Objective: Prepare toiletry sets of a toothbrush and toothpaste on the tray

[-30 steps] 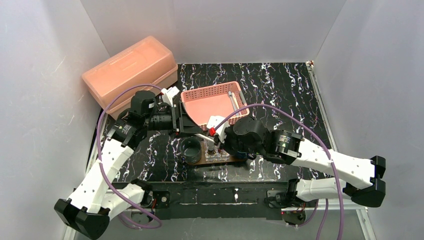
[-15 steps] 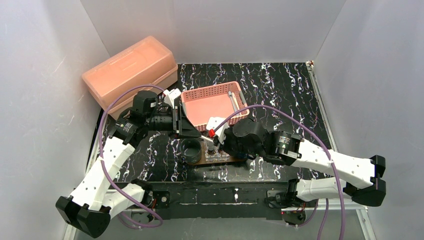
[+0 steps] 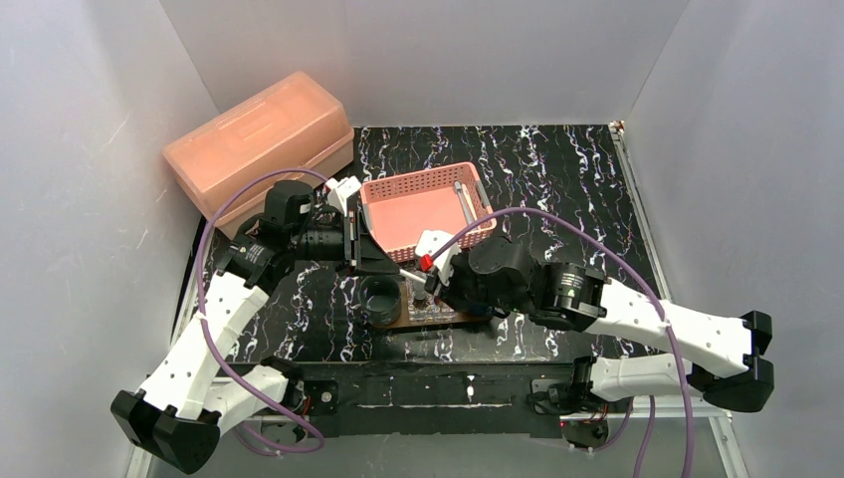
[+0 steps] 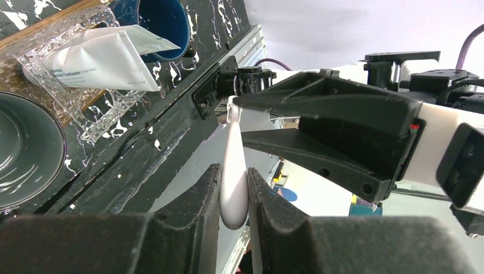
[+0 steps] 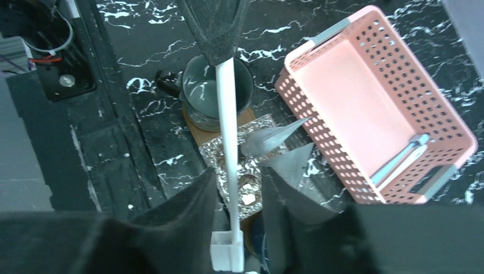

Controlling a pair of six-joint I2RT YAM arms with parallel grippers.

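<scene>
On black marbled tabletop (image 3: pixel 557 179), wooden tray (image 5: pixel 201 132); white walls (image 3: pixel 478 60) all round.

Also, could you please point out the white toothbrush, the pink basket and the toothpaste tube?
toothbrush (image 5: pixel 226 137): right wrist view, middle of its white shaft.
pink basket (image 5: pixel 354 85): right wrist view, bare floor inside.
toothpaste tube (image 4: pixel 103 57): left wrist view, middle of its body.

Tray (image 3: pixel 443 322) mostly beneath right arm (image 3: pixel 557 289)

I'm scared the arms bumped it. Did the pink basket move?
No. The pink basket sits in the same spot as a second ago, its left corner just as close to the orange box.
</scene>
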